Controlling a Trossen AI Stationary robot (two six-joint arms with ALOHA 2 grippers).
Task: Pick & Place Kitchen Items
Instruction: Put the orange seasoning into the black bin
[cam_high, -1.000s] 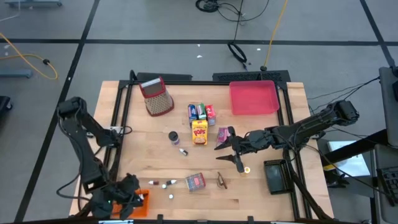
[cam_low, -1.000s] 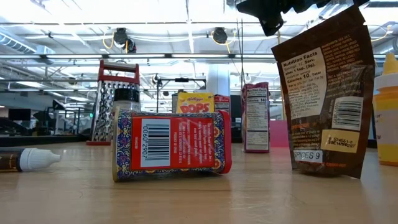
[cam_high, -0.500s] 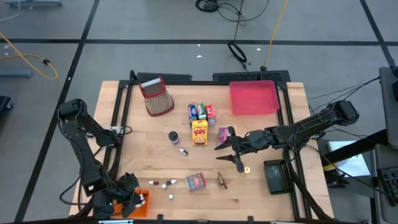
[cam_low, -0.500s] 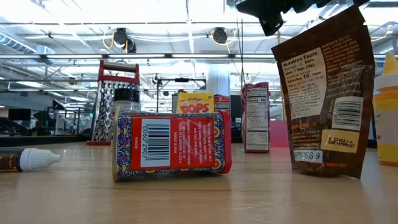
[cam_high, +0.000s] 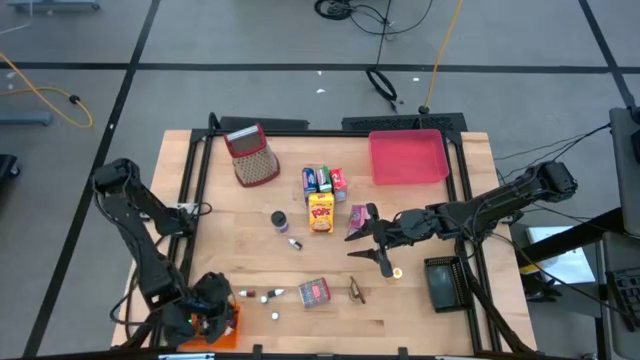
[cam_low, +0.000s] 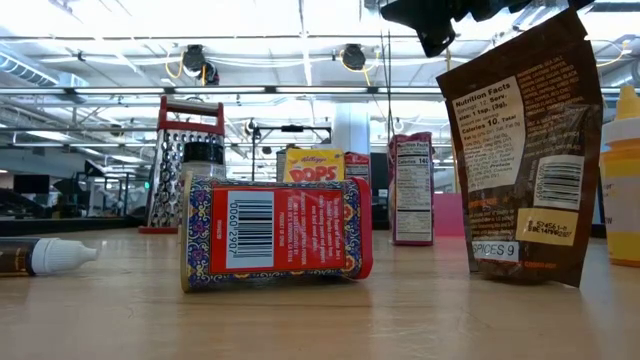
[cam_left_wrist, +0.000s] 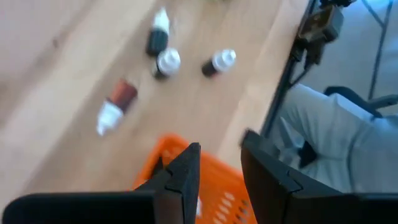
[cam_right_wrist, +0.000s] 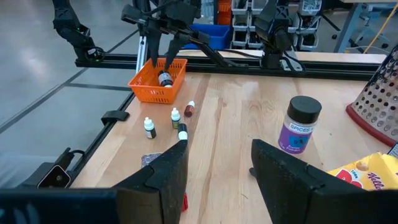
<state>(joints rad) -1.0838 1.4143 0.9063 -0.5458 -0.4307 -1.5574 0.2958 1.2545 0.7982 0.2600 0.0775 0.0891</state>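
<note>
High view: the left tool (cam_high: 205, 318) hangs over the orange tray (cam_high: 228, 330) at the lower left of the surface (cam_high: 420, 310); the right tool (cam_high: 372, 242) sits right of centre, beside the pink packet (cam_high: 358, 217). The yellow cereal box (cam_high: 320, 212) stands mid-frame, the red box (cam_high: 314, 291) lower centre.

Low view: the red box lies on its side at centre, a brown packet (cam_low: 525, 150) upright at right.

Left wrist view: fingers (cam_left_wrist: 184, 180) apart, empty, above the tray; small dark bottles (cam_left_wrist: 166, 62) lie in the upper left.

Right wrist view: fingers (cam_right_wrist: 165, 171) apart, empty; a bottle (cam_right_wrist: 165, 79) rests inside the tray, upper left.
</note>
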